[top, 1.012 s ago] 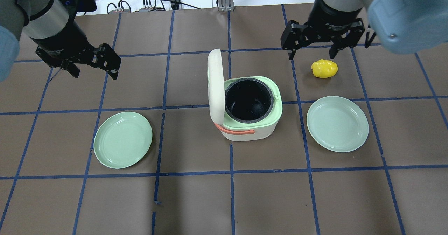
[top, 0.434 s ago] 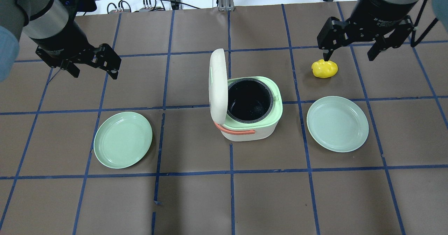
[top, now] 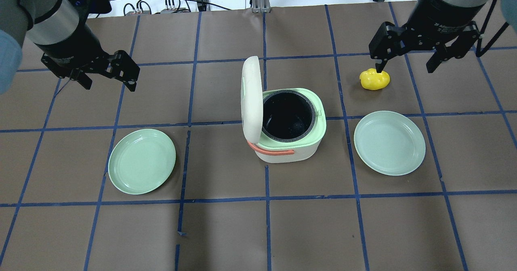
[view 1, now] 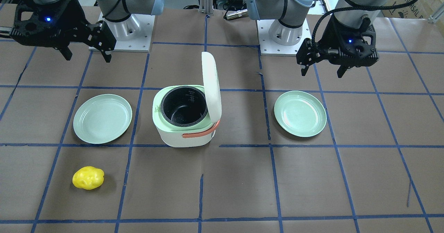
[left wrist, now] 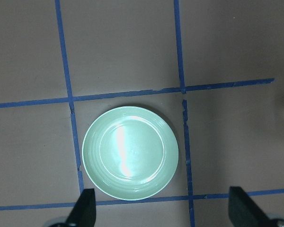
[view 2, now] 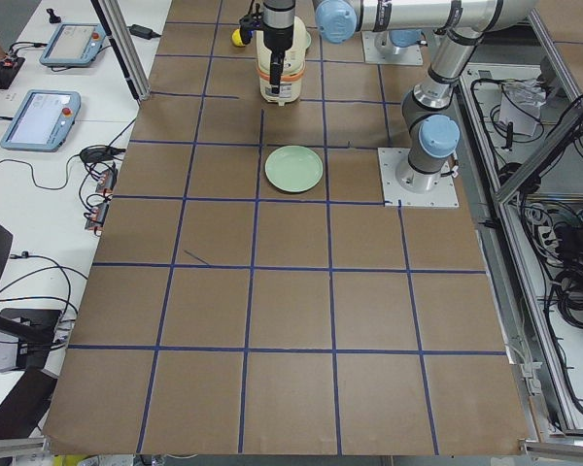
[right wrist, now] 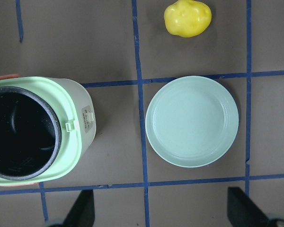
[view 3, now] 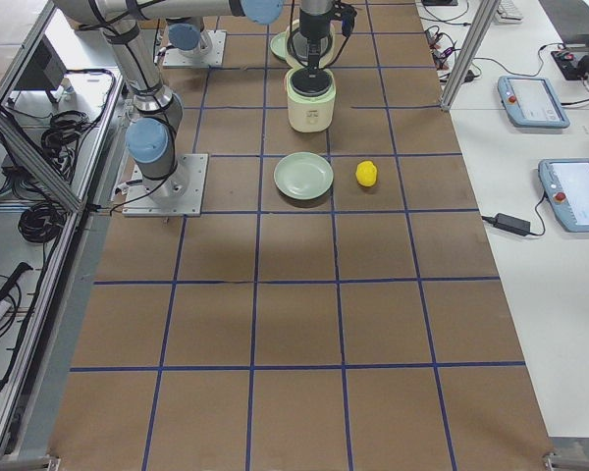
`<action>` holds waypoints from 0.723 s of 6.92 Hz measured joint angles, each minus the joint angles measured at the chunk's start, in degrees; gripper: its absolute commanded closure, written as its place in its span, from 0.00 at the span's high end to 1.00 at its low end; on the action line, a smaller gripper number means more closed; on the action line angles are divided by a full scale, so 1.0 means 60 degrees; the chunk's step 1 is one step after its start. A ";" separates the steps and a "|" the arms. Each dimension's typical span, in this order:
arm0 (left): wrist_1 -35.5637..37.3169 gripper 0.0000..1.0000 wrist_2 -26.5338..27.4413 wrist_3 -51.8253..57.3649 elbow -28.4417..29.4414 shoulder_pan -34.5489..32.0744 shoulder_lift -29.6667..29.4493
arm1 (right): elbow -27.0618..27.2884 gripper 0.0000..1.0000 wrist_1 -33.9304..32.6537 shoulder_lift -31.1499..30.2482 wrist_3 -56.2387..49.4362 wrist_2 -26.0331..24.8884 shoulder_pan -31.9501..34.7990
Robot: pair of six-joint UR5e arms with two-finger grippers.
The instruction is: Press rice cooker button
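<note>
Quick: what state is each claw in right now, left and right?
Left claw: open, holding nothing.
Right claw: open, holding nothing.

Centre: we log a white-and-green plastic rice cooker [top: 301,154].
Its left: round green plastic plate [top: 141,160].
Its right: second round green plate [top: 389,142]; beyond it, yellow lumpy toy potato [top: 375,79].

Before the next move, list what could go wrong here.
The rice cooker has its lid upright and open. An arm sweeping in could knock the lid shut or shove the cooker. The right gripper hangs open near the right plate, so a careless descent might clip it.
</note>
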 measured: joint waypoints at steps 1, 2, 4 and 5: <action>0.0000 1.00 0.0000 0.0000 0.0000 0.0000 0.0000 | -0.0025 1.00 -0.0010 0.0033 -0.0003 0.0004 -0.0001; 0.0000 1.00 0.0000 0.0000 0.0000 0.0000 0.0000 | -0.0051 1.00 -0.0023 0.0053 -0.0004 0.0006 0.0001; 0.0000 1.00 0.0000 0.0000 0.0000 0.0000 0.0000 | -0.0083 1.00 -0.0052 0.0084 0.0002 -0.0004 0.0001; 0.0000 1.00 0.0000 0.0000 0.0000 0.0000 0.0000 | -0.0133 1.00 -0.0066 0.0146 -0.0001 -0.0013 0.0001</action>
